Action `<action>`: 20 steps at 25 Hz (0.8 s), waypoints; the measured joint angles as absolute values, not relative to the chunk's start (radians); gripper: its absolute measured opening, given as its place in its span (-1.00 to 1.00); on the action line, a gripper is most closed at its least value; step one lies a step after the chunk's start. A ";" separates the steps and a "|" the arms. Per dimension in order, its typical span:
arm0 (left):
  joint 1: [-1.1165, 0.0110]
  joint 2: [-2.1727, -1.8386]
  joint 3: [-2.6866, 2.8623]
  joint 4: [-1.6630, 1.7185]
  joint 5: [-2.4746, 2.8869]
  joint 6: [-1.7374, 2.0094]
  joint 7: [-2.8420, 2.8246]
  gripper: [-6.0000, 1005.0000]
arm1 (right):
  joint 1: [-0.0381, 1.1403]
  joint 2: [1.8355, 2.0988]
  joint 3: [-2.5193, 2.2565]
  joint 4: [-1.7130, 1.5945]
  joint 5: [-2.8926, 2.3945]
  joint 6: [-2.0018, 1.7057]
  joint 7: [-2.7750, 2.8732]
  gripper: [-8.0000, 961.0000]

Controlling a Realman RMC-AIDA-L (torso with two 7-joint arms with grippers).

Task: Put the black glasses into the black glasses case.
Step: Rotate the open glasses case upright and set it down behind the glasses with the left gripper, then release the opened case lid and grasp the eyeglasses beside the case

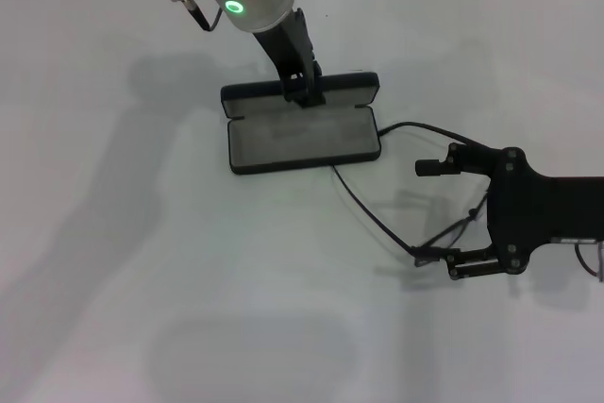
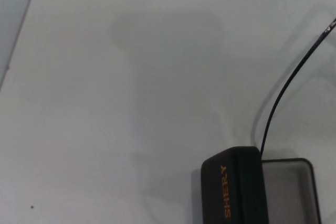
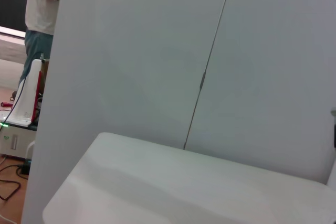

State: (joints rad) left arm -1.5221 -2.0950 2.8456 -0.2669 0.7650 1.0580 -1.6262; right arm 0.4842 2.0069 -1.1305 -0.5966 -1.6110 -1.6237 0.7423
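The black glasses case (image 1: 302,134) lies open in the middle of the white table, grey lining up. Its lid stands at the far side. My left gripper (image 1: 304,92) comes down from above and is shut on the lid's edge. The left wrist view shows the lid (image 2: 234,188) with orange lettering and one thin temple arm (image 2: 283,95). The black glasses (image 1: 453,228) lie to the right of the case, their temple arms reaching toward its right end and front edge. My right gripper (image 1: 436,214) is open, with its fingers wide apart well above the frame.
The white table (image 1: 123,233) runs to the left and front of the case. The right wrist view shows pale wall panels (image 3: 210,77) and a person (image 3: 42,3) far off at the side.
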 joint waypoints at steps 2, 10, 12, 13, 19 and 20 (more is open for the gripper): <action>-1.527 -2.095 2.846 -0.267 0.765 1.071 -1.626 -0.36 | 0.485 2.007 -1.130 -0.597 -1.613 -1.621 0.742 0.64; -1.553 -2.091 2.846 -0.276 0.715 1.128 -1.610 0.12 | 0.483 2.007 -1.130 -0.596 -1.614 -1.618 0.741 0.63; -1.556 -2.091 2.846 -0.283 0.682 1.147 -1.588 0.17 | 0.482 2.007 -1.131 -0.596 -1.614 -1.618 0.741 0.63; -1.557 -2.090 2.845 -0.290 0.660 1.159 -1.573 0.19 | 0.480 2.007 -1.131 -0.595 -1.614 -1.617 0.741 0.63; -1.490 -2.090 2.845 -0.393 0.270 1.296 -1.326 0.21 | 0.475 2.005 -1.104 -0.595 -1.608 -1.617 0.731 0.63; -1.463 -2.088 2.845 -0.412 0.182 1.318 -1.284 0.21 | 0.475 2.006 -1.100 -0.595 -1.608 -1.617 0.731 0.63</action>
